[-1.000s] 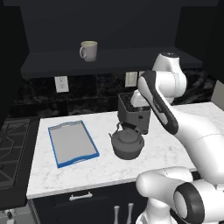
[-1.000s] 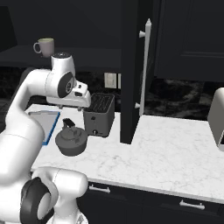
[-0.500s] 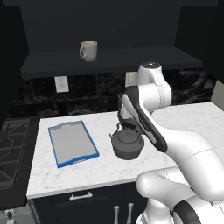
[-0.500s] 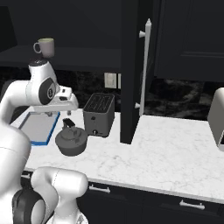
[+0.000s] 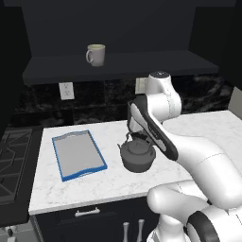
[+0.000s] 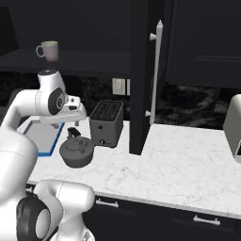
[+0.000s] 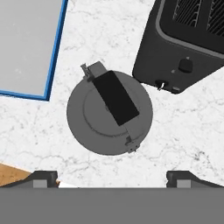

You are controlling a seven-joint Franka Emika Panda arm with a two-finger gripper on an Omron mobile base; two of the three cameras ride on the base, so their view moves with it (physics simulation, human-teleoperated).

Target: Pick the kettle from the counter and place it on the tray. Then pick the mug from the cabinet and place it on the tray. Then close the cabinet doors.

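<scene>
The squat dark grey kettle (image 5: 137, 156) (image 6: 76, 151) (image 7: 109, 114) stands on the white marble counter (image 5: 203, 127) (image 6: 188, 160), between the tray and a toaster. My gripper (image 6: 68, 128) (image 7: 112, 177) hangs open straight above the kettle, apart from it, its fingertips (image 7: 43, 176) spread narrower than the kettle's body. The blue-rimmed grey tray (image 5: 78, 154) (image 7: 26, 43) lies bare to the kettle's left. On the dark shelf of the open cabinet (image 5: 118, 64) stands the beige mug (image 5: 96, 54) (image 6: 48, 50). One cabinet door (image 6: 141, 80) stands swung out, edge-on, with its silver bar handle (image 6: 157, 70).
A boxy dark toaster (image 6: 107, 122) (image 7: 183, 43) sits close behind and right of the kettle. A stove (image 5: 14, 160) borders the counter's left end. A pale appliance (image 6: 234, 124) stands at the far right. The open door hangs over the counter's middle.
The arm has swung from over the toaster toward the tray side, bringing the hand above the kettle. The jaws stayed open. Kettle, tray and mug have not moved.
</scene>
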